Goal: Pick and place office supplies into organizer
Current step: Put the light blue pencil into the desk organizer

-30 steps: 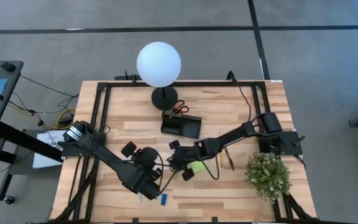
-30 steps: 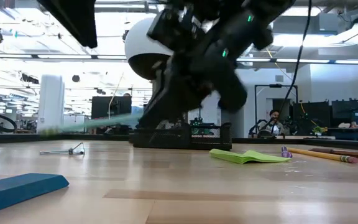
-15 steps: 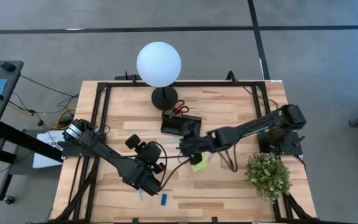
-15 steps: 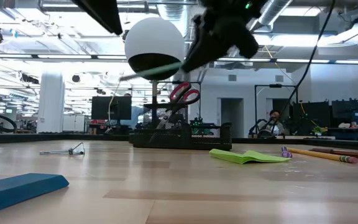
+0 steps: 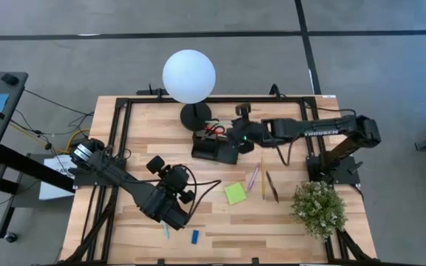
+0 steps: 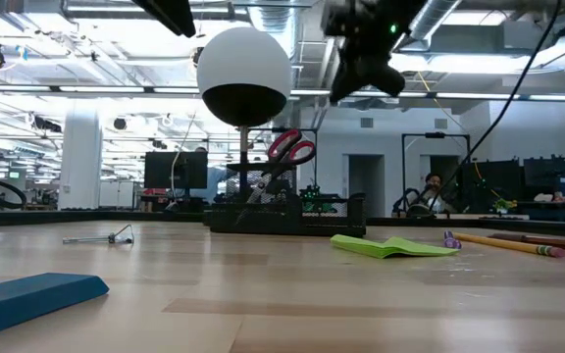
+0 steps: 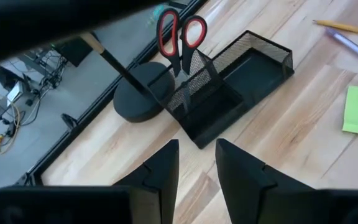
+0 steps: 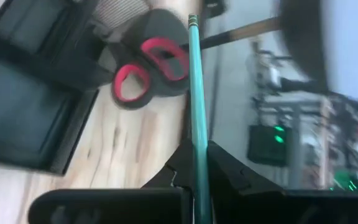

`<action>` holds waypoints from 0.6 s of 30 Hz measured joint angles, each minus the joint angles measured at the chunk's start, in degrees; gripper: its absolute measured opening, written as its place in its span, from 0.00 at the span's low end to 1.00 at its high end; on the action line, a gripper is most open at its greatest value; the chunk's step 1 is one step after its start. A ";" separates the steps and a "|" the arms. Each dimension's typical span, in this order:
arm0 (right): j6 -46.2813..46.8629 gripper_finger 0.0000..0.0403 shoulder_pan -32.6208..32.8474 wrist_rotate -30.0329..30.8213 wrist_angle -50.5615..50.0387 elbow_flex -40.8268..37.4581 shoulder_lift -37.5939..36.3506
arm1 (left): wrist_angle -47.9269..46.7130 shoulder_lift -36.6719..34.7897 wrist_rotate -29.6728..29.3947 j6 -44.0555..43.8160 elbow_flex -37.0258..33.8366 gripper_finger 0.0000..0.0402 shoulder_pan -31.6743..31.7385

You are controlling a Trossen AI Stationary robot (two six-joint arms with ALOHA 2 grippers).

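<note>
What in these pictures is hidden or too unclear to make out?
- Organizer compartments: in the high view the right gripper hangs over one end; in the low view only the mesh wall shows.
- Teal pen in the right gripper: its lower end is cut off by the right wrist view's edge, and it shows only as a thin pale stick in the high view.
- Blue eraser and the thin item beside the left gripper: too small for detail in the high view.

You can read one marking only: white lettering, apparently "TROSSEN", along the right arm [image 5: 318, 130] in the high view. Nothing else is legible.
</note>
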 joint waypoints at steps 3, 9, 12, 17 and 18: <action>-6.13 0.03 -2.62 -5.53 -0.73 -0.08 1.08 | -0.02 0.00 -1.07 0.41 0.00 0.25 0.00; -13.22 0.03 -3.85 -7.98 1.51 0.11 4.12 | 0.10 -1.57 -1.89 1.97 0.00 0.25 0.09; -15.96 0.03 -4.50 -11.71 3.17 0.09 4.84 | 0.03 -3.18 -2.28 2.62 -0.01 0.25 0.09; -19.55 0.03 -4.93 -14.55 4.66 0.11 6.46 | -0.03 -6.07 -2.75 4.13 -0.01 0.25 0.09; -20.07 0.03 -5.04 -14.61 4.54 0.00 6.77 | -0.06 -6.66 -2.81 4.32 -0.01 0.25 0.09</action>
